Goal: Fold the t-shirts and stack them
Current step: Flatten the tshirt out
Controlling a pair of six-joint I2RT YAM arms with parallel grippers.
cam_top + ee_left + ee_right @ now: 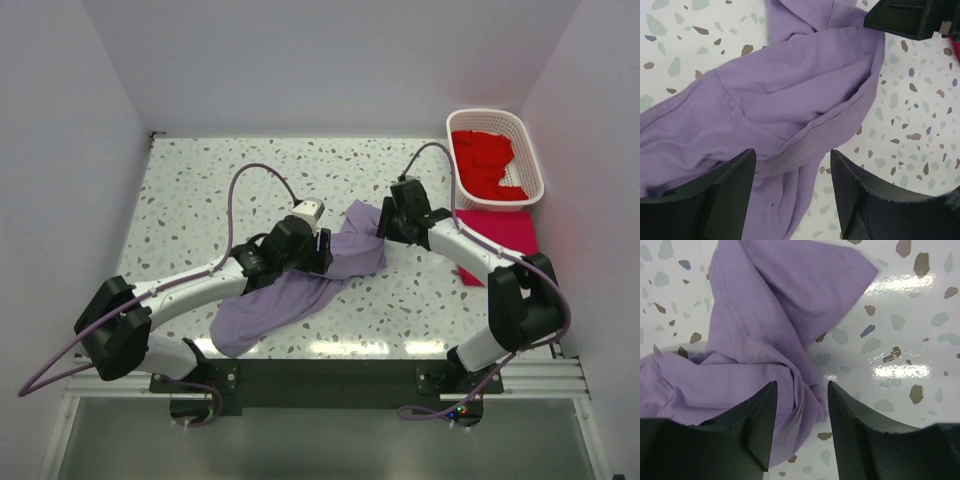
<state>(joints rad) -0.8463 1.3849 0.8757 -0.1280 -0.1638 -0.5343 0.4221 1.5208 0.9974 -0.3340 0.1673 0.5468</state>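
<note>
A crumpled purple t-shirt [300,280] lies in the middle of the speckled table [200,190]. My left gripper [318,250] is open just above its middle; in the left wrist view its open jaws straddle a fold of the purple cloth [785,105]. My right gripper [385,222] is open at the shirt's upper right edge; in the right wrist view a bunched edge of the shirt [790,340] lies between its open jaws. A folded red t-shirt [498,238] lies flat at the right. More red shirts [486,165] fill the white basket.
A white plastic basket [530,185] stands at the back right corner. White walls close the table on three sides. The right gripper's black finger shows at the top of the left wrist view [900,17].
</note>
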